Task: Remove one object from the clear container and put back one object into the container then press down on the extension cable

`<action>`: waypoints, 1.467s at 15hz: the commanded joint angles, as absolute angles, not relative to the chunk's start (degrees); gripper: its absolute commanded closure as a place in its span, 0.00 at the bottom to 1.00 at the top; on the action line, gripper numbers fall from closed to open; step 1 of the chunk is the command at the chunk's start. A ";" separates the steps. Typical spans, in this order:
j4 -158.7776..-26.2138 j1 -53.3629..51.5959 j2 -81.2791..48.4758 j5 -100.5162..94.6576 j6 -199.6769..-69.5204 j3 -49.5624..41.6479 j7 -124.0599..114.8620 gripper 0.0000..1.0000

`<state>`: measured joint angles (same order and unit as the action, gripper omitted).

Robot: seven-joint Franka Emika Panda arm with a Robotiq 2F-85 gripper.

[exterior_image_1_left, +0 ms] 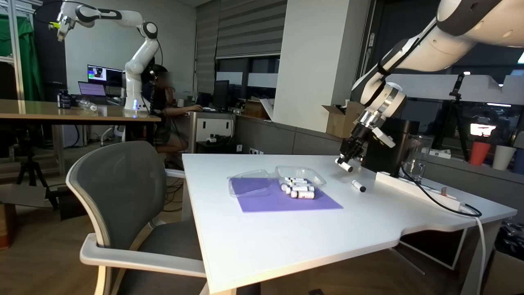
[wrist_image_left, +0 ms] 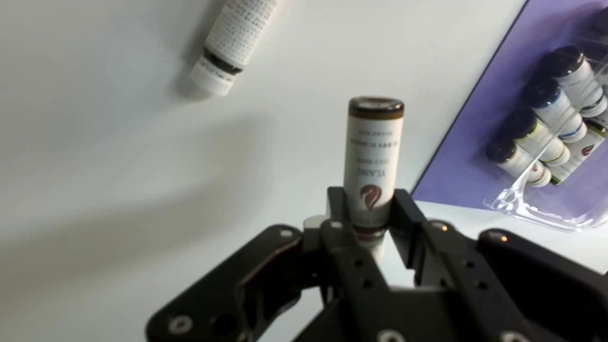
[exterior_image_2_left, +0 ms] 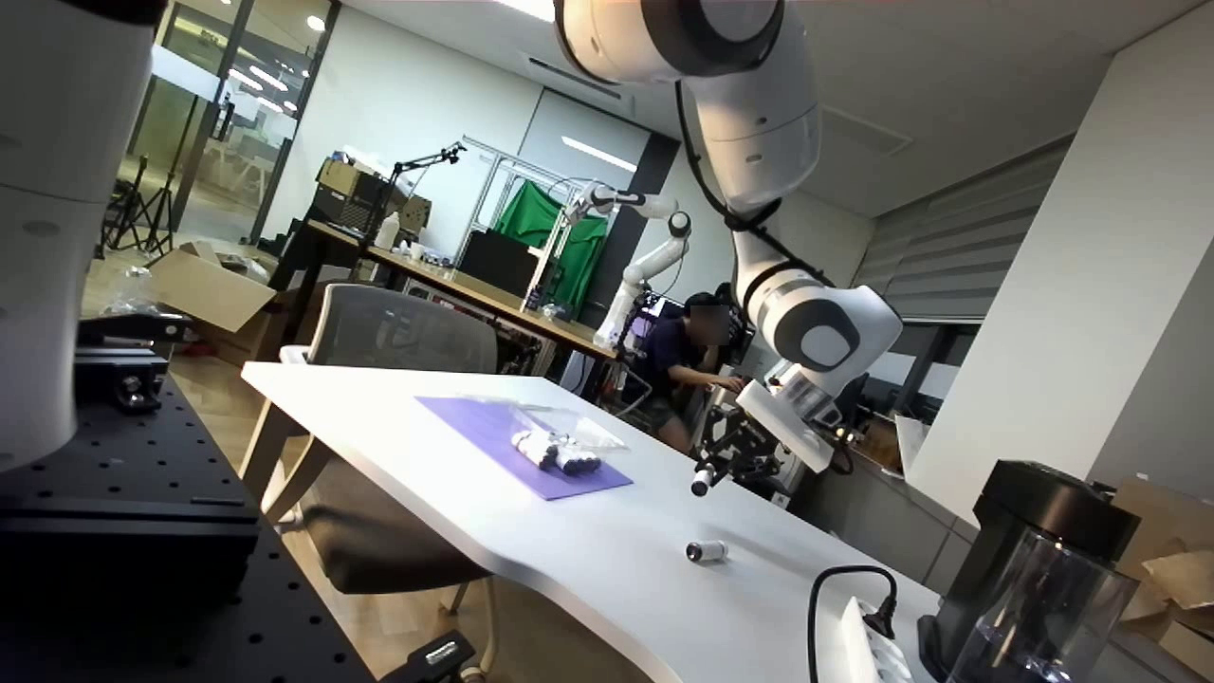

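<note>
My gripper (wrist_image_left: 370,205) is shut on a small white-labelled bottle (wrist_image_left: 373,156), its dark end pointing away from the fingers. In an exterior view the held bottle (exterior_image_1_left: 345,165) hangs tilted above the white table. A loose bottle (exterior_image_2_left: 707,551) lies on the tabletop below it and nearer the power strip. The clear container (exterior_image_1_left: 318,179) rests on the purple mat (exterior_image_1_left: 262,207) with its lid flap spread open. Several similar bottles (wrist_image_left: 551,149) lie in it. The extension cable (exterior_image_1_left: 413,191), a white strip with a white cord, runs along the table's side.
A black machine (exterior_image_1_left: 380,149) with a clear jug (exterior_image_2_left: 1034,607) stands beside the strip. A black cable (exterior_image_2_left: 849,571) loops up from a plug in the strip. A grey chair (exterior_image_1_left: 123,192) is tucked against the table's edge.
</note>
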<state>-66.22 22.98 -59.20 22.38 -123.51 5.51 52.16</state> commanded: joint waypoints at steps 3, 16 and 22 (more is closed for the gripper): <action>-63.00 24.22 -63.08 26.78 -125.03 7.43 39.98 0.93; -65.52 26.48 -63.76 34.09 -133.06 8.04 31.95 0.73; -65.52 26.29 -63.78 34.07 -133.06 8.04 31.95 0.93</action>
